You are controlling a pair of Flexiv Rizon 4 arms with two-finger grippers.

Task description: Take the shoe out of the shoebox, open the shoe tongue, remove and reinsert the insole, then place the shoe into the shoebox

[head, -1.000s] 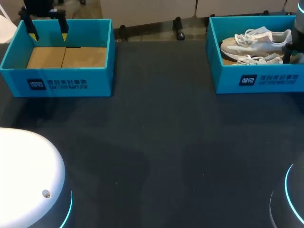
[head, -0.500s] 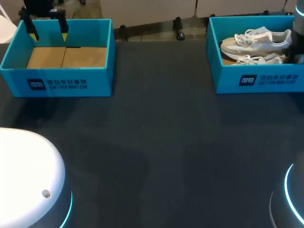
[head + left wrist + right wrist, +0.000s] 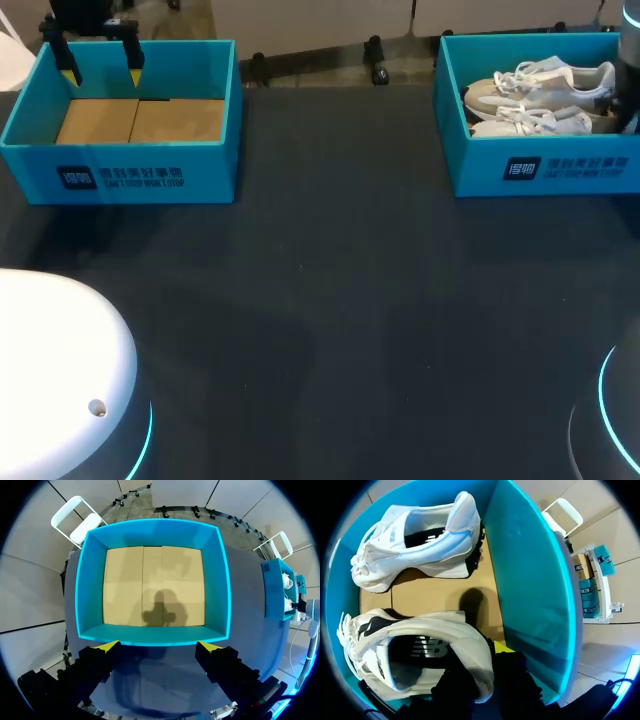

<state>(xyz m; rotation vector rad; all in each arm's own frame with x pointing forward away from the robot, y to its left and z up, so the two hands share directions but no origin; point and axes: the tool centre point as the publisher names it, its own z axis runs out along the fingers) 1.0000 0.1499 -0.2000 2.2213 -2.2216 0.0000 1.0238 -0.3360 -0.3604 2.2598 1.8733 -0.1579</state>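
The shoe [image 3: 435,622] to be taken out lies in the box [image 3: 530,580], on the side nearer the right pincer [image 3: 485,665], with the other shoe [image 3: 420,535] beside it along the far wall. The right pincer is clamped on the heel collar: one finger is seen inside the opening, the other outside with its yellow tip against the heel.

The step in hand is judged to be the lift-out. It is best done straight up, so that the toe is not dragged across the other shoe or caught on the box wall. A heel grip lets the toe droop, so the rise should be slow. The rim should be passed before any sideways travel toward the desk [image 3: 330,300].

The left pincer [image 3: 159,646] is held apart above the rim of the empty box [image 3: 155,525], well away from the shoe.
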